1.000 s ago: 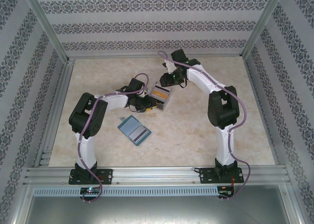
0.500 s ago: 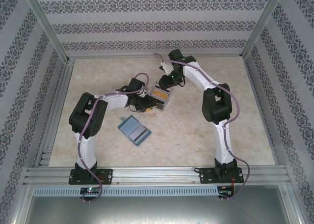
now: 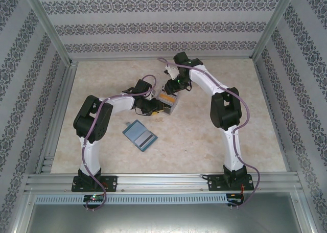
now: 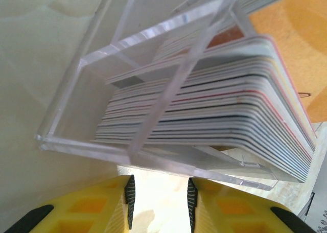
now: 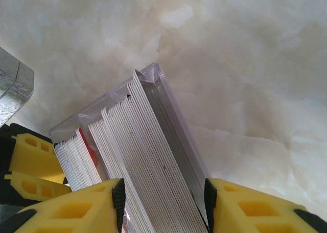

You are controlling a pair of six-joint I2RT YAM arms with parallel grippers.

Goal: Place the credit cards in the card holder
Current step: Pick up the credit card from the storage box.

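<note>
From the overhead camera I see both arms reaching in to the clear box (image 3: 170, 104) near the middle of the table (image 3: 214, 141), but their wrists cover part of it and I cannot make out either set of fingers there. The credit cards (image 4: 214, 110) stand packed on edge inside that box; the one face I can read from above is the orange-yellow card (image 3: 164, 96), the rest being thin pale and dark edges. On the left wrist camera the left gripper (image 4: 159, 205) sits just short of the box's end wall, jaws part way apart with bare table showing between the pads. The fingers are cut off by the bottom of the picture, and I cannot tell whether their tips touch the plastic. On the right wrist camera the right gripper (image 5: 162, 207) straddles the stack, one pad on either side of the cards and the clear wall. The stack's lower part runs out of frame between the fingers, so I cannot tell whether the pads are pressing it or merely standing around it. The card holder (image 3: 140, 135) lies open and flat on the table, well apart from the box, nearer the arm bases on the left arm's side. From above I can see a pale grey card with a dark stripe in one of its pockets.
</note>
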